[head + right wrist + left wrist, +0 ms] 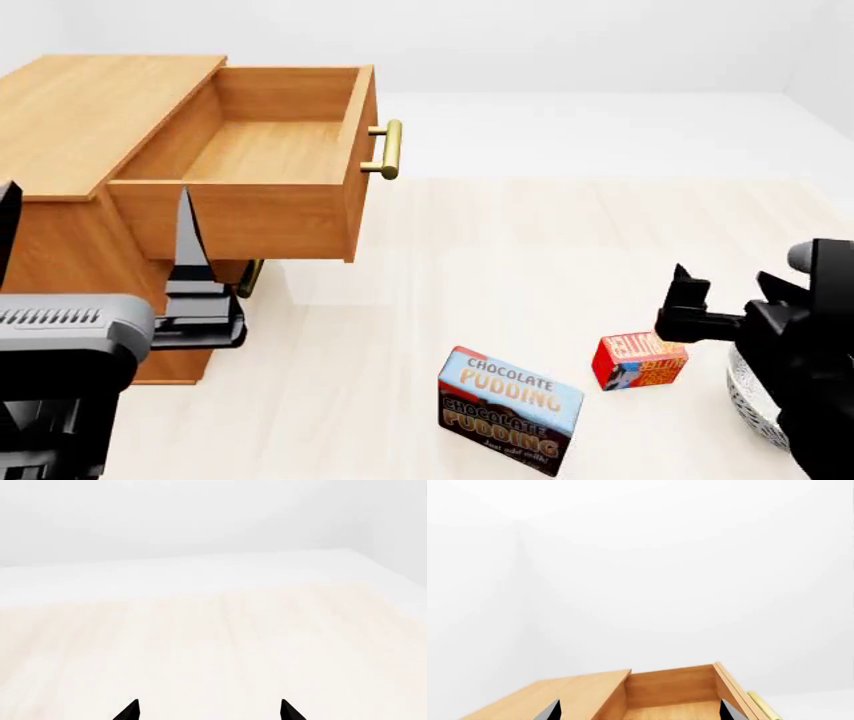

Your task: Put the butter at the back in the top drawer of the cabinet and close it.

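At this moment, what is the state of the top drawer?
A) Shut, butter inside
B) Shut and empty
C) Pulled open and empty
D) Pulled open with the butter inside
C: the top drawer stands pulled out with a bare wooden floor, while the butter sits on the floor beside the pudding box.

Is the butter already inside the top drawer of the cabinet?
No, the head view shows the butter on the floor beside the pudding box, and the open top drawer holds nothing.
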{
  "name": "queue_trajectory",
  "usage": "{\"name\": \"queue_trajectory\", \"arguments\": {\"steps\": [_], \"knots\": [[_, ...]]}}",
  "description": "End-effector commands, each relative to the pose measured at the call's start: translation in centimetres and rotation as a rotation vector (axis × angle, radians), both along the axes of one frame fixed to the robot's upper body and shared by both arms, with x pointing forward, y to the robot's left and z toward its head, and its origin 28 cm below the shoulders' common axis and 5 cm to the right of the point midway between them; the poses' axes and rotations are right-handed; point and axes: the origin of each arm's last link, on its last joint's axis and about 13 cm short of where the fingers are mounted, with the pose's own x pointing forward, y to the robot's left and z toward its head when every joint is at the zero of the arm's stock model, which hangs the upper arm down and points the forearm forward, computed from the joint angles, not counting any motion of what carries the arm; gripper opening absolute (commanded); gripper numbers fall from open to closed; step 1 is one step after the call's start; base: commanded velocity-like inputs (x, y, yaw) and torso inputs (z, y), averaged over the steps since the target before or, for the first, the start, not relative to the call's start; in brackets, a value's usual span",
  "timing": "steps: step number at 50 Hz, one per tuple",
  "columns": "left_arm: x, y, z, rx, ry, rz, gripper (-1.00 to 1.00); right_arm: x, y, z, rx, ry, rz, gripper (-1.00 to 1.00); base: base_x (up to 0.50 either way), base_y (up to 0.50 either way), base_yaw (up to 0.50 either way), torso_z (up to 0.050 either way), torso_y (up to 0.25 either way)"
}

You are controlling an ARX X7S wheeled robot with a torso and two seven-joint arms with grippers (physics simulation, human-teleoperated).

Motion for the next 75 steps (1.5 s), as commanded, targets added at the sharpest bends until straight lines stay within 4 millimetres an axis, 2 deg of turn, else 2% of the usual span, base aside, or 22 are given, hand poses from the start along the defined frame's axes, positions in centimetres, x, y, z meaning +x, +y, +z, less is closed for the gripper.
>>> {"name": "queue_trajectory", "arguments": {"steps": [1,3,6,11,18,24,34,43,48,53,58,63,65,68,75], "knots": [[-0.1,0.1,-0.2,-0.008,0.008,-0.007,1.0,1.0,-0.6,1.1,0.215,0.034,-0.068,1.0,0.0,0.0,0.0,0.0,0.0],[-0.2,0.1,-0.2,-0.01,0.01,-0.007,1.0,1.2,-0.5,1.0,0.221,0.029,-0.068,1.0,0.0,0.0,0.0,0.0,0.0],[-0.2,0.1,-0.3,-0.012,0.014,-0.009,1.0,1.4,-0.2,0.7,0.137,0.036,-0.046,1.0,0.0,0.0,0.0,0.0,0.0],[-0.4,0.0,-0.3,-0.011,0.013,-0.011,1.0,2.0,-0.5,0.4,0.276,0.127,-0.093,1.0,0.0,0.0,0.0,0.0,0.0],[-0.4,0.0,-0.4,-0.016,0.017,-0.013,1.0,2.5,-0.4,0.0,0.264,0.163,-0.095,1.0,0.0,0.0,0.0,0.0,0.0],[-0.5,-0.1,-0.3,-0.019,0.017,-0.018,1.0,2.8,-0.2,0.0,0.174,0.173,-0.068,1.0,0.0,0.0,0.0,0.0,0.0],[-0.6,-0.1,-0.3,-0.021,0.021,-0.022,1.0,3.3,-0.5,0.4,0.207,0.198,-0.077,1.0,0.0,0.0,0.0,0.0,0.0],[-0.6,-0.2,-0.3,-0.028,0.024,-0.027,1.0,3.5,1.1,0.5,0.416,0.221,-0.175,1.0,0.0,0.0,0.0,0.0,0.0],[-0.8,-0.2,-0.4,-0.03,0.024,-0.03,1.0,4.3,2.3,0.5,0.453,0.26,-0.333,1.0,0.0,0.0,0.0,0.0,0.0],[-0.9,-0.2,-0.6,-0.031,0.026,-0.033,1.0,4.8,3.2,0.6,0.498,0.252,-0.412,1.0,0.0,0.0,0.0,0.0,0.0],[-1.1,-0.3,-0.6,-0.034,0.025,-0.041,1.0,5.1,4.1,0.8,0.462,0.246,-0.473,1.0,0.0,0.0,0.0,0.0,0.0],[-1.3,-0.3,-0.8,-0.038,0.027,-0.046,1.0,5.1,4.9,1.5,0.422,0.288,-0.459,1.0,0.0,0.0,0.0,0.0,0.0],[-1.3,-0.3,-0.9,-0.041,0.028,-0.047,1.0,5.0,5.0,1.6,0.414,0.303,-0.533,1.0,0.0,0.0,0.0,0.0,0.0],[-1.4,-0.2,-0.9,-0.044,0.029,-0.048,1.0,4.8,5.1,1.6,0.455,0.278,-0.531,1.0,0.0,0.0,0.0,0.0,0.0],[-1.3,-0.3,-1.0,-0.048,0.031,-0.052,1.0,5.3,5.6,1.3,0.36,0.238,-0.609,1.0,0.0,0.0,0.0,0.0,0.0]]}}
